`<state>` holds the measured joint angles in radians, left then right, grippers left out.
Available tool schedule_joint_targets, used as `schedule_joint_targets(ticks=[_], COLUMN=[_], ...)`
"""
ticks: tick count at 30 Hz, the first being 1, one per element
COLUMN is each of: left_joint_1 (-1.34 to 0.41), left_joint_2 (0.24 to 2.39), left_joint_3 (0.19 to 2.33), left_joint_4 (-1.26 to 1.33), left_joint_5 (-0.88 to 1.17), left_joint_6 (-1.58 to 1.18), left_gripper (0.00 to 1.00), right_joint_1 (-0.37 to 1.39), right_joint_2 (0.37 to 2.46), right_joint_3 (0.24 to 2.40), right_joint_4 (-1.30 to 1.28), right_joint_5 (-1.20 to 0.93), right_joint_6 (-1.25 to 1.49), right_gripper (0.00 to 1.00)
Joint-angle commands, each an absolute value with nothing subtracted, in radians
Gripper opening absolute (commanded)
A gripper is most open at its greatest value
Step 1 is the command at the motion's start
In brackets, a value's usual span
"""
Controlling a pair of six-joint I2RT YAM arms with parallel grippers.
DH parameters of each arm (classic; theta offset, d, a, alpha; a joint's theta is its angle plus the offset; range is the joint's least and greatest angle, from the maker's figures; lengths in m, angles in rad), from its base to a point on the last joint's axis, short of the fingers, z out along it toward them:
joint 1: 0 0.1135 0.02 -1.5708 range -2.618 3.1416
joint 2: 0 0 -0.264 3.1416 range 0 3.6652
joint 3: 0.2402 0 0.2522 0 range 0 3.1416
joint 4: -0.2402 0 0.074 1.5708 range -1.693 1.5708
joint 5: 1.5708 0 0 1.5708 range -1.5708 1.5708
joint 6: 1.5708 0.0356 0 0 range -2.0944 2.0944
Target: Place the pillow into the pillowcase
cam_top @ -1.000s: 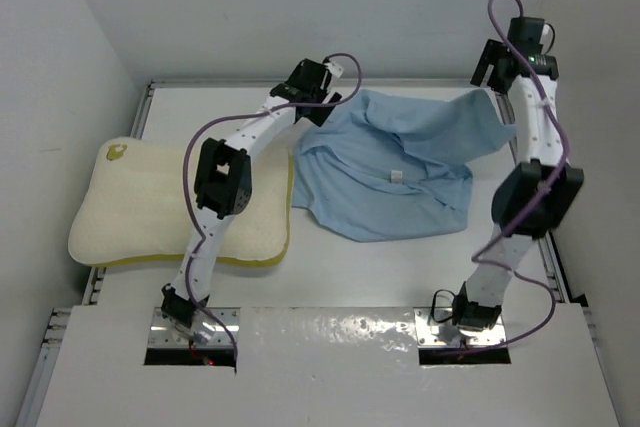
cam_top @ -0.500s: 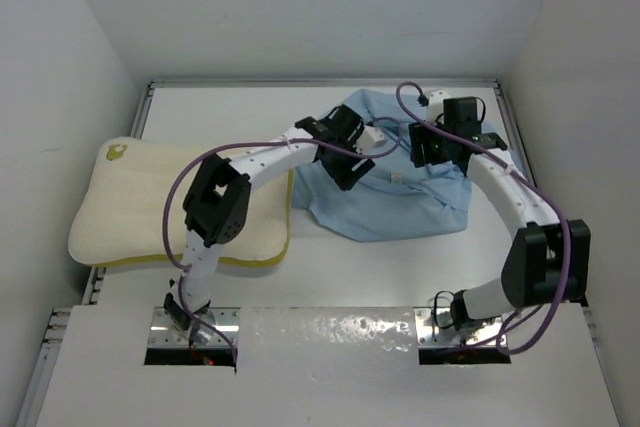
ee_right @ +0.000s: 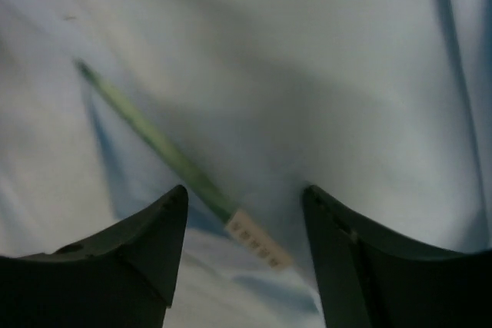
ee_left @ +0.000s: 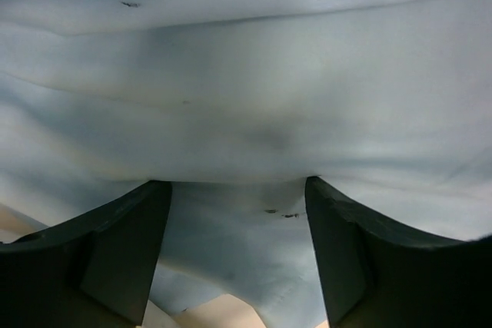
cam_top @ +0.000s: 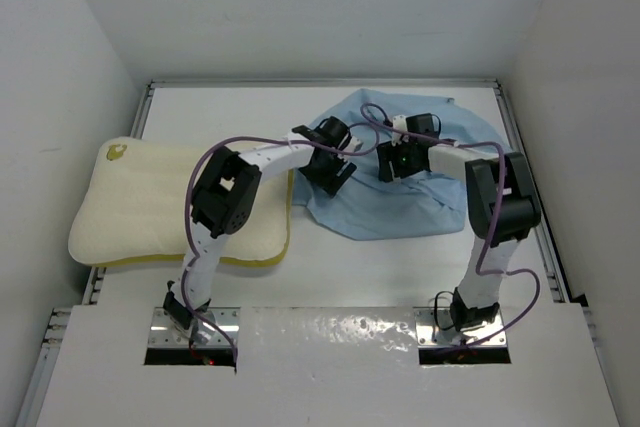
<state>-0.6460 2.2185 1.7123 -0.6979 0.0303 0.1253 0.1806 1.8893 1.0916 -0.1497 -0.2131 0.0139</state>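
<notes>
Left gripper: jaws apart, against pillowcase, left part.
Right gripper: jaws apart, over pillowcase tag.
Pillow: just left of pillowcase.

The pillow is cream-white with a yellow band along its edge and a yellow-green emblem at one corner. The pillowcase shows plain light blue, with a thin green strip and a small white tag. The bench is white.
</notes>
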Motion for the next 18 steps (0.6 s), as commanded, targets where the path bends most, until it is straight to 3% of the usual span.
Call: schedule_joint_targets(ticks=[1,2,4,5,6,9,14,17,18], left_joint_1=[-0.637,-0.632,-0.623,-0.612,-0.608,-0.58,-0.523,-0.518,-0.525], left_joint_2=[2.237,2.241,2.246,2.247,2.25,2.27,2.303,2.286,2.275], left_joint_3=[1.684,1.683,1.678,1.677,1.678,1.706,1.811,1.903,1.933], left_joint_4=[-0.673,-0.673,-0.66,-0.652,-0.643,-0.624,-0.589,-0.633,-0.656], left_joint_5=[0.023,0.011,0.005,-0.024,-0.034,-0.098,-0.27,-0.195,-0.119], left_joint_6=[0.113,0.118,0.13,0.136,0.147,0.189,0.291,0.369,0.388], left_gripper=[0.67,0.61,0.48,0.23,0.12,0.01,0.01,0.33,0.52], right_joint_1=[0.184,0.184,0.184,0.183,0.178,0.14,0.077,0.067,0.067], right_joint_2=[1.942,1.953,1.963,1.968,1.977,1.938,1.702,1.577,1.562], right_joint_3=[1.159,1.189,1.198,1.213,1.233,1.284,1.21,1.154,1.152], right_joint_4=[-0.075,-0.095,-0.084,-0.1,-0.119,-0.181,-0.15,-0.101,-0.104], right_joint_5=[-0.142,-0.12,-0.036,-0.008,0.009,0.055,0.129,0.06,0.039], right_joint_6=[0.081,0.081,0.084,0.097,0.104,0.161,0.247,0.264,0.281], right_gripper=[0.6,0.54,0.27,0.15,0.0,0.0,0.0,0.0,0.0])
